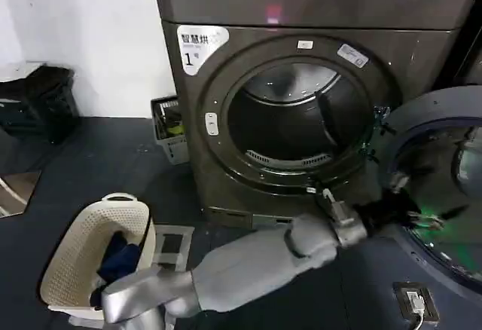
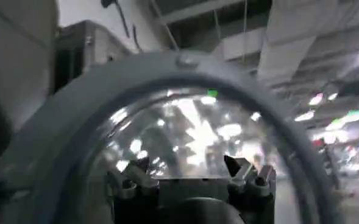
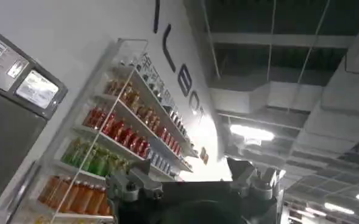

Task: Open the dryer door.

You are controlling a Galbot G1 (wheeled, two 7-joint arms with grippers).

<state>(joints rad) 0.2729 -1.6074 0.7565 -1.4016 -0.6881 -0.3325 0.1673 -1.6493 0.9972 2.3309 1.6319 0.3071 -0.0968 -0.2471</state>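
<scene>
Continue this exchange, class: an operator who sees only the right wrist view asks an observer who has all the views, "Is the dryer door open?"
Observer: Yes. In the head view the dryer door stands swung out to the robot's right, and the drum is exposed.
Operator: Which arm is at the door?
Observer: The left end effector is at the door's inner side, facing the glass with its fingers apart.
Operator: Is anything on the floor nearby?
Observer: A laundry basket holding dark clothes sits on the floor to the robot's left.

Dryer door (image 1: 440, 187) swung wide open at right, glass dome facing out.
</scene>
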